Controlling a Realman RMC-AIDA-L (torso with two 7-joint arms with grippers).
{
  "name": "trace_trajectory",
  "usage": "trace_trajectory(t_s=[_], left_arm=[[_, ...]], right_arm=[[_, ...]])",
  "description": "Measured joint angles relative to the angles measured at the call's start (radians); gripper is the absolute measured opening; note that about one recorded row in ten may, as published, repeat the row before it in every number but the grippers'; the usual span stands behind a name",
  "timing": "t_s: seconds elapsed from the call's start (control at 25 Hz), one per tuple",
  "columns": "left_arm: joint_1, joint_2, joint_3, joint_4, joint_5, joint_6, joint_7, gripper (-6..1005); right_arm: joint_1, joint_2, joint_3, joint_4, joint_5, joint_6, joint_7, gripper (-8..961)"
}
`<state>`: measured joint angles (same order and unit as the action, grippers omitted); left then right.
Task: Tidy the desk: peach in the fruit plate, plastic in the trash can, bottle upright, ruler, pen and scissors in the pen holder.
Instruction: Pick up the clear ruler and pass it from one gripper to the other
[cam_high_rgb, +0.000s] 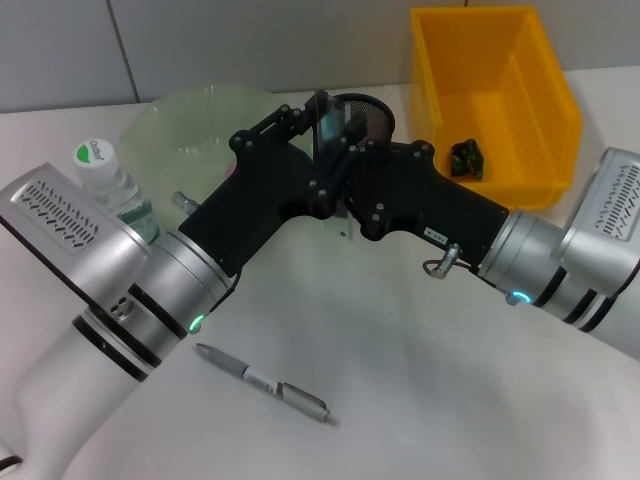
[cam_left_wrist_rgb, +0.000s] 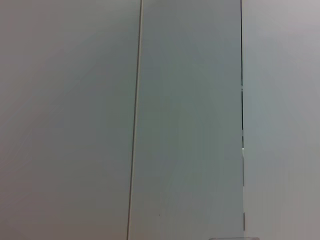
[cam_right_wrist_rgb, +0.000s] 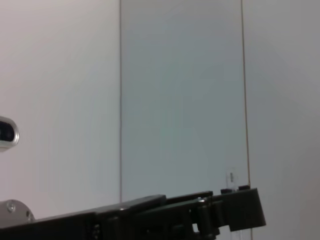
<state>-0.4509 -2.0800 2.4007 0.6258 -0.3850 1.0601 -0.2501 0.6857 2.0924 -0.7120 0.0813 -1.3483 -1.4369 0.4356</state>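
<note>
Where arms cross, both pincers (cam_high_rgb: 325, 128) by pen holder (cam_high_rgb: 366, 112).

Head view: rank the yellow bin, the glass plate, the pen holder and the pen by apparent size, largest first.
1. Yellow bin and glass plate: look alike, and an arm hides part of the plate.
2. Pen.
3. Pen holder, mostly hidden, so unsure.

From the left wrist there is only a pale grey-green wall panel (cam_left_wrist_rgb: 185, 120), flat and plain. A thin light seam (cam_left_wrist_rgb: 135, 120) runs down one side of it and a dark seam (cam_left_wrist_rgb: 242, 75) down the other, with lighter wall (cam_left_wrist_rgb: 285, 120) beyond that.
</note>
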Motion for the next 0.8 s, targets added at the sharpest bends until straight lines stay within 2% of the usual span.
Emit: trace_trajectory(t_s=[0.12, 0.32, 0.8], left_arm=[[0.000, 0.000, 0.000, -0.001, 0.000, 0.000, 0.000, 388], [0.000, 0.000, 0.000, -0.001, 0.000, -0.002, 0.000, 388], [0.002, 0.001, 0.001, 0.000, -0.001, -0.006, -0.004, 388]], right_arm=[[0.000, 0.000, -0.001, 0.000, -0.001, -0.001, 0.003, 135], [0.000, 0.000, -0.003, 0.008, -0.003, -0.002, 0.004, 137], [0.010, 0.000, 0.003, 0.015, -0.029, 0.006, 0.030, 33]])
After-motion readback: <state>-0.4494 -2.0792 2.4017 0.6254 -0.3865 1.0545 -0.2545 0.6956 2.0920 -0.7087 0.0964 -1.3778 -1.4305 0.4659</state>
